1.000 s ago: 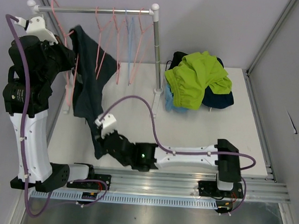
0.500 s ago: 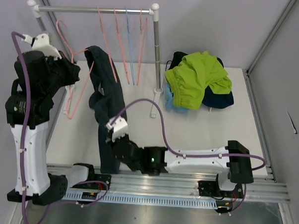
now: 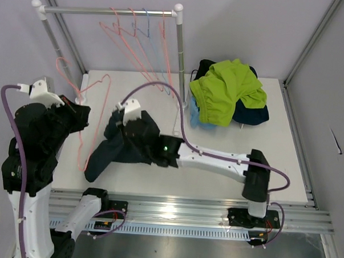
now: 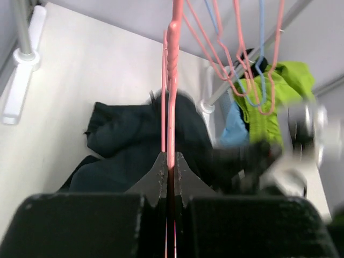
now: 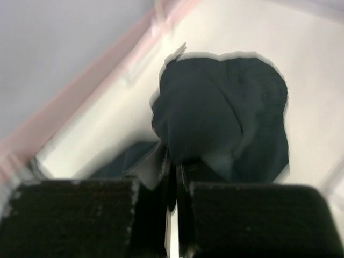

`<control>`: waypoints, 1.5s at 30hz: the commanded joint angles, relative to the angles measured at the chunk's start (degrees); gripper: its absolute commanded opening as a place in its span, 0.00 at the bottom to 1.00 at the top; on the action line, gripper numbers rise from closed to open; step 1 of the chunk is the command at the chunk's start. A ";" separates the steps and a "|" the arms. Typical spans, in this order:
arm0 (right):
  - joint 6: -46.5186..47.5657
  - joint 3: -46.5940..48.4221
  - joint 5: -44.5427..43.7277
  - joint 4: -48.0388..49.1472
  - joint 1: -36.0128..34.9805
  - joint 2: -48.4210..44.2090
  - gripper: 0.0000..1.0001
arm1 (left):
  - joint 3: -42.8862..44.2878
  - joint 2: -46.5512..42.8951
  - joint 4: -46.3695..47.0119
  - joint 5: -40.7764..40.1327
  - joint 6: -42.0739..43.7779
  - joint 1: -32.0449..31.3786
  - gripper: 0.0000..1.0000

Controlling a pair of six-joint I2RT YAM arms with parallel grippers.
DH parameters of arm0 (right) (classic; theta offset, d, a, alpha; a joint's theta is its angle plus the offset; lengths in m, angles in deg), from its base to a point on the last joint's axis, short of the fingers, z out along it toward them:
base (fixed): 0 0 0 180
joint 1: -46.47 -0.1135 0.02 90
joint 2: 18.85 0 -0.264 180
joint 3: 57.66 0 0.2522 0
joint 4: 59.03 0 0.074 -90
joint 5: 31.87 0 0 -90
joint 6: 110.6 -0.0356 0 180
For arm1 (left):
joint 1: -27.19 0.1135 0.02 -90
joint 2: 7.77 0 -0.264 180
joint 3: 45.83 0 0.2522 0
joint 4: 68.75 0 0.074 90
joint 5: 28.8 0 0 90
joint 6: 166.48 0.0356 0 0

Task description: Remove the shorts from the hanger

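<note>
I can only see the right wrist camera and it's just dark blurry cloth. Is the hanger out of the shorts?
Observer: It looks so. From above, the pink hanger sits left of the dark shorts, not threaded through them.
Operator: Who's holding the hanger?
Observer: The left gripper, shut on its wire.
Operator: Where are the other shorts?
Observer: Piled beside the rack's right post, with the lime green shorts on top.
</note>
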 commanded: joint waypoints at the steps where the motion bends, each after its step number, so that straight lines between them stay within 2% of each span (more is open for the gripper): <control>1: -0.90 -15.53 -3.70 6.18 -6.10 -12.55 0.00 | 4.21 3.39 2.55 -6.02 1.53 -0.39 0.00; 4: -0.20 -22.01 -9.84 4.27 -8.39 -21.17 0.00 | 5.36 4.27 5.35 -9.90 2.49 -0.39 0.00; 8: 3.31 -20.89 -16.37 -1.28 -5.15 -29.88 0.00 | 2.47 4.71 8.35 -9.73 1.88 -0.39 0.00; 12: 9.98 -19.22 -16.91 0.47 4.24 -36.39 0.00 | -4.37 2.78 11.95 -7.09 1.18 -0.39 0.00; 13: 10.70 -18.43 -16.21 0.91 9.05 -37.44 0.00 | -6.05 2.43 12.92 -6.83 1.44 -0.39 0.00; 15: 12.11 -14.85 -12.26 1.97 14.26 -37.37 0.00 | -8.16 1.46 13.36 -7.17 2.49 -0.39 0.00; 16: 12.11 -12.99 -11.03 1.97 19.42 -36.15 0.00 | -10.17 1.28 13.98 -7.09 3.02 -0.39 0.00; 20: 13.25 -1.04 -4.88 3.98 29.38 -28.68 0.00 | -14.14 0.05 15.91 -5.78 3.99 -0.39 0.00; 22: 15.95 9.57 -1.97 4.43 32.11 -23.42 0.00 | -15.81 -0.04 17.32 -4.63 3.99 -0.39 0.00; 23: 16.68 14.58 -1.53 2.69 34.39 -16.60 0.00 | -16.86 0.05 17.76 -3.67 3.82 -0.39 0.00; 24: 17.12 26.55 -0.74 1.19 35.37 -12.79 0.00 | -17.40 0.23 18.54 -3.23 3.82 -0.39 0.00; 25: 18.25 33.02 -0.03 -0.04 36.25 -8.84 0.00 | -17.92 0.49 18.73 -2.96 3.73 -0.39 0.00; 26: 19.13 39.09 0.67 -1.09 37.65 -1.14 0.00 | -18.80 0.58 18.99 -2.52 3.55 -0.39 0.00; 27: 20.54 44.37 0.85 -0.15 38.01 2.07 0.00 | -19.42 0.49 19.60 -1.39 3.55 -0.39 0.00; 28: 23.68 50.25 0.50 5.26 38.36 4.45 0.00 | -19.77 0.49 19.78 -1.20 3.55 -0.39 0.00; 30: 25.73 48.13 -0.11 14.06 40.12 5.88 0.00 | -20.56 0.14 19.87 -0.76 3.99 -0.39 0.00; 31: 26.08 41.93 0.06 22.28 41.08 5.10 0.00 | -20.65 0.05 19.78 -0.85 4.16 -0.39 0.00; 32: 25.13 39.00 0.15 24.88 42.13 4.30 0.00 | -20.65 -0.30 19.52 -0.94 4.60 -0.39 0.00; 34: 21.45 36.17 0.06 25.79 46.09 4.20 0.00 | -20.92 -0.47 19.26 -1.20 5.04 -0.39 0.00; 37: 15.20 35.11 -3.26 22.12 50.84 7.19 0.00 | -21.27 -0.48 18.99 -1.46 5.66 -0.39 0.00; 39: 13.78 28.46 -6.08 21.48 52.42 6.50 0.00 | -21.18 -0.56 19.08 -1.73 5.66 -0.39 0.00; 40: 12.30 24.42 -8.35 22.53 52.52 5.36 0.00 | -21.09 -0.65 19.17 -2.08 5.57 -0.39 0.00; 41: 11.85 14.72 -8.81 23.41 52.52 3.78 0.00 | -21.27 -0.65 19.60 -2.25 5.40 -0.39 0.00; 42: 10.28 9.06 -9.43 24.55 52.43 1.68 0.00 | -21.18 -0.48 19.61 -2.43 5.22 -0.39 0.00; 44: 6.95 -3.07 -10.05 28.68 52.17 -5.87 0.00 | -20.57 0.22 20.22 -3.04 5.05 -0.39 0.00; 45: 1.36 -14.53 -10.05 29.21 52.16 -8.34 0.00 | -19.78 0.66 20.22 -3.39 4.87 -0.39 0.00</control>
